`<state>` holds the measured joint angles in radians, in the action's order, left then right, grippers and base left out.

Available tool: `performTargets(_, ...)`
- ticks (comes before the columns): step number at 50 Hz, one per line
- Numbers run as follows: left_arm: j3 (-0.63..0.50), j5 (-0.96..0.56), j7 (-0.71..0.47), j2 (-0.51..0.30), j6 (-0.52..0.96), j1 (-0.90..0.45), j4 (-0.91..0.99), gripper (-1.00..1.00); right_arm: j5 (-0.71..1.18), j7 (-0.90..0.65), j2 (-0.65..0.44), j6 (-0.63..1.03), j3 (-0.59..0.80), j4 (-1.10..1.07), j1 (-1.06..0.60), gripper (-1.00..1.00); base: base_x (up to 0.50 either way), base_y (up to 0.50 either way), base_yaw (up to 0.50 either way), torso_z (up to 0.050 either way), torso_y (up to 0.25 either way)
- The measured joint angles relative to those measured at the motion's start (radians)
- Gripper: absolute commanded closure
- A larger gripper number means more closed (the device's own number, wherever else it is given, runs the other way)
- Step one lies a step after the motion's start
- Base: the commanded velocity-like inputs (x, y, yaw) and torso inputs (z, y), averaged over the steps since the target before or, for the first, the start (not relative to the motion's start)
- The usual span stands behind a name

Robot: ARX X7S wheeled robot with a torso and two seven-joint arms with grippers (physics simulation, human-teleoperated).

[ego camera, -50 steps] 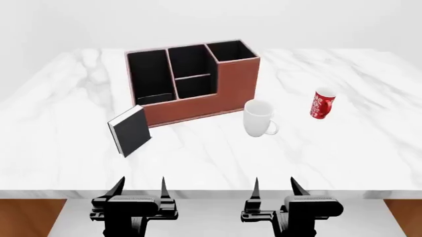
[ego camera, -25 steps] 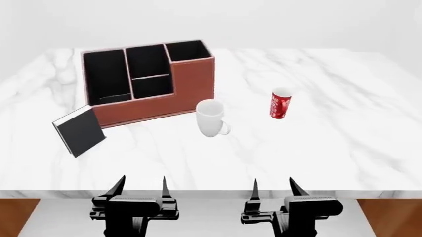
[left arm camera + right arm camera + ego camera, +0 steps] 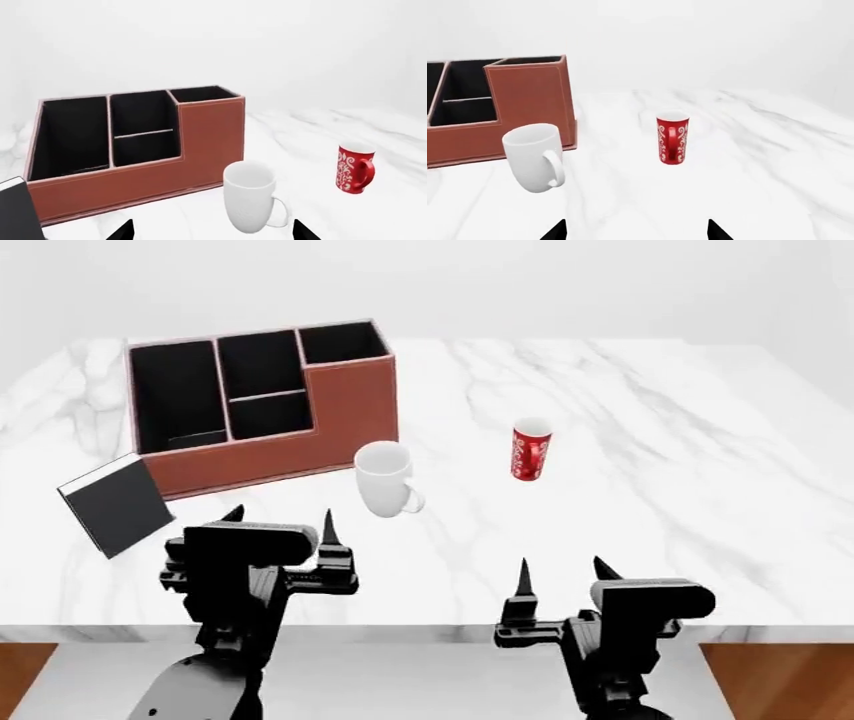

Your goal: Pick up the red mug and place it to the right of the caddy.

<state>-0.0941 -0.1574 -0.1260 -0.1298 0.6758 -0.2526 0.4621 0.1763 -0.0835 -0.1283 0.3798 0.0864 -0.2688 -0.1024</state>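
The red mug (image 3: 531, 450) stands upright on the marble table, right of the white mug; it also shows in the left wrist view (image 3: 353, 168) and the right wrist view (image 3: 672, 138). The caddy (image 3: 260, 405), a reddish-brown box with black compartments, stands at the back left; it also shows in the left wrist view (image 3: 133, 150) and the right wrist view (image 3: 507, 112). My left gripper (image 3: 279, 524) is open and empty, raised over the table's front, near the white mug. My right gripper (image 3: 561, 576) is open and empty at the table's front edge, well short of the red mug.
A white mug (image 3: 386, 480) stands between caddy and red mug, just in front of the caddy's right end. A small black book (image 3: 114, 505) leans at the caddy's left front corner. The marble table (image 3: 667, 490) ends close to my grippers.
The view has shifted so the objects sit further left. My left arm has risen and moved forward over the table; my right gripper has come up slightly.
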Motion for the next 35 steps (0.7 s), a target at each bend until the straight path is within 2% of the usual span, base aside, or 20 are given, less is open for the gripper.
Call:
performTargets(8,0.012,-0.034,-0.013,-0.013,0.21,-0.12,0.115,-1.0,0.037,-0.009,-0.014,0.102,-0.014,-0.072,-0.038,-1.0,0.01,0.0,0.0,0.0,0.0)
performTargets(13,0.013,-0.048,-0.017,-0.018,0.274,-0.156,0.152,-1.0,0.059,-0.004,-0.02,0.129,-0.019,-0.096,-0.046,-1.0,0.5,0.0,0.0,0.0,0.0)
performTargets(35,0.017,-0.069,-0.033,-0.038,0.35,-0.207,0.2,-1.0,0.099,-0.012,-0.037,0.169,-0.021,-0.135,-0.065,-1.0,0.5,0.0,0.0,0.0,0.001)
